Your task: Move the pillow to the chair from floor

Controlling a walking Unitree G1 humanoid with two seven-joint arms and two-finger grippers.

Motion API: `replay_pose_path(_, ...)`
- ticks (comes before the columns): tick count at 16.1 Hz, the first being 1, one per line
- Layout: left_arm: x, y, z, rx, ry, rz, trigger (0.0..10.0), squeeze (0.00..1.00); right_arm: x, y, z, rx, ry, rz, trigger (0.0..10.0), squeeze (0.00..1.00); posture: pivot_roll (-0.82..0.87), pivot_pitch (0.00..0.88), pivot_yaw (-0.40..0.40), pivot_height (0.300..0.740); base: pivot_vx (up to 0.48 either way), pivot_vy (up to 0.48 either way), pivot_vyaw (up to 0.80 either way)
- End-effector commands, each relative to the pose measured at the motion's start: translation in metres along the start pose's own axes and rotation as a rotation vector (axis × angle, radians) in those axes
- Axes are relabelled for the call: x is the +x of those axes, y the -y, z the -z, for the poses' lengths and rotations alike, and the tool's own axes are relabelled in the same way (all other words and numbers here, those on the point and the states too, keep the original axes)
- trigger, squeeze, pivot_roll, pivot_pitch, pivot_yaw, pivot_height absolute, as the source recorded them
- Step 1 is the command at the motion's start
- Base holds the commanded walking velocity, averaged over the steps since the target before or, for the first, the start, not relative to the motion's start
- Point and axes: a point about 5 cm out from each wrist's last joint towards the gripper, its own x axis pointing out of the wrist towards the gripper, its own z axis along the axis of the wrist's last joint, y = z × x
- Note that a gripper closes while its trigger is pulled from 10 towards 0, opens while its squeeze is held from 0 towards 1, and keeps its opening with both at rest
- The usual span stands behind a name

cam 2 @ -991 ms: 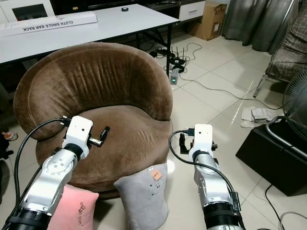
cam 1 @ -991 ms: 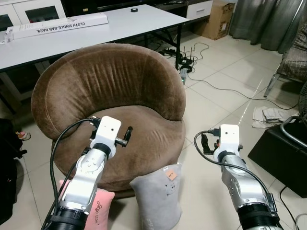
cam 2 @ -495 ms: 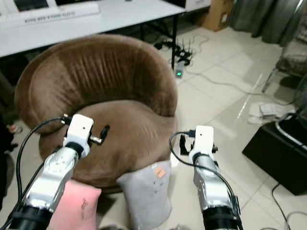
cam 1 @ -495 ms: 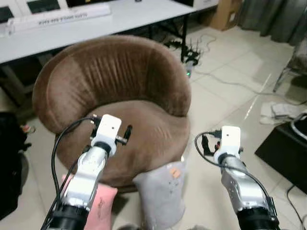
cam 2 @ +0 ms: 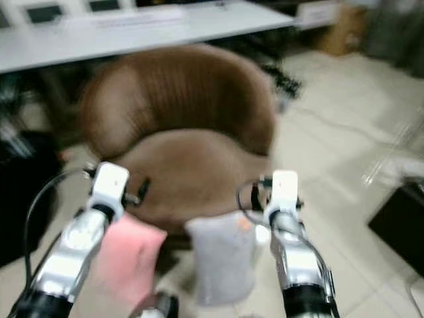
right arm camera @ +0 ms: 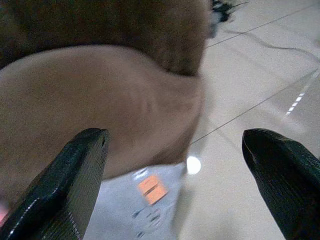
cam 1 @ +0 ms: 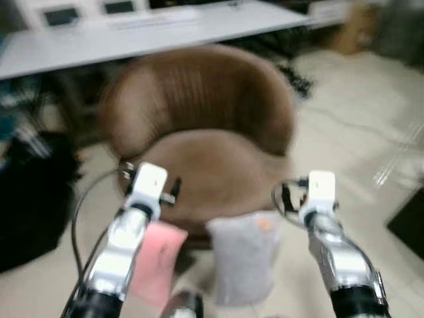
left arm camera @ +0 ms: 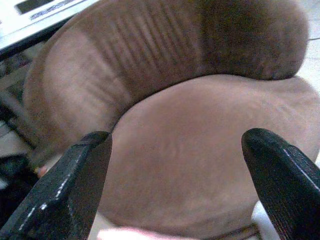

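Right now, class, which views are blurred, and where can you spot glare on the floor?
Both eye views are smeared by motion: the brown chair, grey pillow and pink pillow have soft edges. The left wrist view is sharper on its fingers. The right wrist view shows a bright glare spot on the tiled floor.

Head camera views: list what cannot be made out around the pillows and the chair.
1. Square grey fabric pillow: motion blur smears the orange tag and print in the eye views.
2. Pink fabric pillow: the left arm covers part, and its print is blurred away.
3. Round brown velvet chair: the pillows hide its base.
4. White table: lettering on the long box is unreadable, blurred.
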Motion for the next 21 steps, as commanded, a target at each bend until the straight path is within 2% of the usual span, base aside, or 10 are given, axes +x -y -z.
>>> replay_pose_path(1,0.002,-0.003,-0.007,0.016,0.021,0.001,10.0,0.00,0.000,-0.002,-0.006,-0.003,0.016,-0.007,10.0,0.00,0.04,0.000,0.051,0.673,0.000,0.000,0.00)
replay_pose_path(4,0.002,0.000,-0.009,0.015,0.029,0.007,10.0,0.00,0.001,-0.002,-0.007,-0.006,0.017,-0.009,10.0,0.00,0.04,0.000,0.043,0.673,0.000,0.000,0.00)
replay_pose_path(7,-0.002,-0.003,-0.007,-0.049,0.024,-0.013,10.0,0.00,0.003,-0.006,-0.005,-0.012,0.003,-0.028,10.0,0.00,0.06,0.000,0.028,0.668,0.000,0.000,0.00)
replay_pose_path(9,-0.003,-0.003,-0.006,-0.054,0.019,-0.006,10.0,0.00,0.003,-0.007,-0.005,-0.011,0.002,-0.033,10.0,0.00,0.07,0.000,0.021,0.653,0.000,0.000,0.00)
replay_pose_path(11,-0.005,-0.003,-0.006,-0.051,0.022,-0.022,10.0,0.00,0.005,-0.009,-0.005,-0.021,-0.003,-0.043,10.0,0.00,0.08,0.000,0.007,0.633,0.000,0.000,0.00)
replay_pose_path(15,-0.005,-0.007,-0.005,-0.028,0.024,-0.044,10.0,0.00,0.008,-0.012,-0.012,-0.031,0.010,-0.054,10.0,0.00,0.09,0.000,0.001,0.633,0.000,0.000,0.00)
replay_pose_path(18,0.000,-0.009,-0.015,-0.009,0.073,-0.040,10.0,0.00,0.009,-0.013,-0.014,-0.030,0.016,-0.048,10.0,0.00,0.09,0.000,0.003,0.633,0.000,0.000,0.00)
replay_pose_path(21,0.003,-0.007,-0.018,-0.013,0.081,-0.027,10.0,0.00,0.010,-0.011,-0.017,-0.022,0.034,-0.046,10.0,0.00,0.11,0.000,-0.009,0.633,0.000,0.000,0.00)
